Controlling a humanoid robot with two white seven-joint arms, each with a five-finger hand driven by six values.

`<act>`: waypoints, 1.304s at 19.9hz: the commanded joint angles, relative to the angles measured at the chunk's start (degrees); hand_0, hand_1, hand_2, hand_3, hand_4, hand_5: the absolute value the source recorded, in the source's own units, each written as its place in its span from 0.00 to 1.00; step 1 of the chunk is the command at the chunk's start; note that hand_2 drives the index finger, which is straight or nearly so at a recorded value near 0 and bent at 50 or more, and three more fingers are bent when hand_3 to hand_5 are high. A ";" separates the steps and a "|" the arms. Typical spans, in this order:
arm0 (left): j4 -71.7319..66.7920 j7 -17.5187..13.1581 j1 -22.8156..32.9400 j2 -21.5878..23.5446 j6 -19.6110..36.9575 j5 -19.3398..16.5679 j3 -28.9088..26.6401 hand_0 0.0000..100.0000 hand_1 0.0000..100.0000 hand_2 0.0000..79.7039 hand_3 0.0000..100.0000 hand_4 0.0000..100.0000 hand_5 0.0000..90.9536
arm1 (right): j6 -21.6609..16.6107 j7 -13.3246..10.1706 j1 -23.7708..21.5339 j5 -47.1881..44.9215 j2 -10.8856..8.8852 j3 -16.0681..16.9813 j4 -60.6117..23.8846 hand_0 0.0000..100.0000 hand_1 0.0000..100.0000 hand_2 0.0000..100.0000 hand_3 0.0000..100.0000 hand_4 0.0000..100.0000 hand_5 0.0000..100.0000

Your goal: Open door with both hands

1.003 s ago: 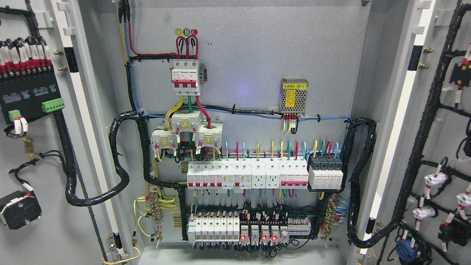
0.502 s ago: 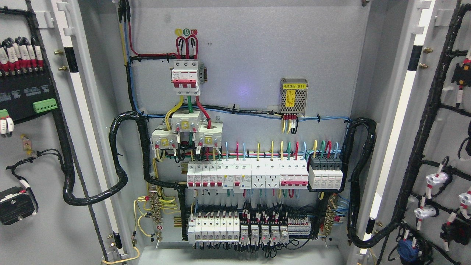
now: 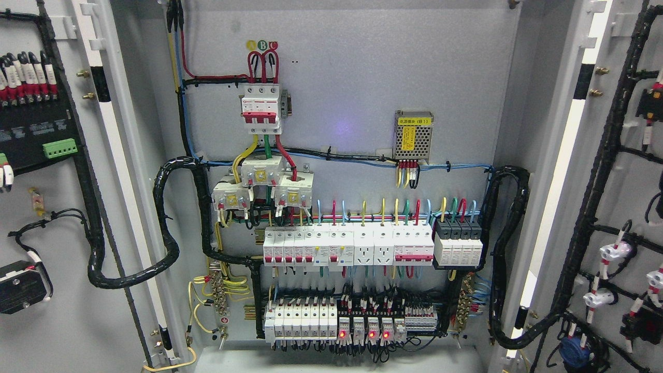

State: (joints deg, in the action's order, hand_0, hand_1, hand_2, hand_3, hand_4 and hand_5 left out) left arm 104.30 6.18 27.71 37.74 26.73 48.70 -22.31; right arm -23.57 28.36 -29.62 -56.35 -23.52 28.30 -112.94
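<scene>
I can't see my hands, so I cannot tell their state; the left door (image 3: 57, 217) and right door (image 3: 621, 197) could tug their black cables (image 3: 98, 248) if pushed wider.

left door (image 3: 62, 217) & right door (image 3: 621, 171) cut by pic edges, power supply (image 3: 413, 134) label too small to read

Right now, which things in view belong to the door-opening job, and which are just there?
Job:
- grey metal left door, swung open
- grey metal right door, swung open
No robot hand shows.

Just there:
- red-and-white main breaker
- perforated metal power supply
- white breaker row
- black wrapped cable loom
</scene>
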 commanded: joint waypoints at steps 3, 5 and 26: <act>-0.68 -0.29 -0.02 0.58 0.17 0.17 -0.28 0.00 0.00 0.00 0.00 0.00 0.00 | -0.07 0.12 -0.53 0.01 0.58 1.14 0.70 0.00 0.00 0.00 0.00 0.00 0.00; -0.59 -0.29 -0.02 1.02 0.25 0.25 -0.19 0.00 0.00 0.00 0.00 0.00 0.00 | 0.02 0.12 -0.61 0.01 0.58 1.14 0.79 0.00 0.00 0.00 0.00 0.00 0.00; 8.11 -0.46 5.95 1.55 0.78 -0.10 1.30 0.00 0.00 0.00 0.00 0.00 0.00 | -0.33 0.12 -1.41 0.45 0.05 -2.90 -3.51 0.00 0.00 0.00 0.00 0.00 0.00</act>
State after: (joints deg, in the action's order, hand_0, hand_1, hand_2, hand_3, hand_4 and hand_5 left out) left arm 107.92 5.92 31.83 39.31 27.39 48.91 -21.51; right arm -23.86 28.42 -30.93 -55.98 -22.85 27.76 -113.53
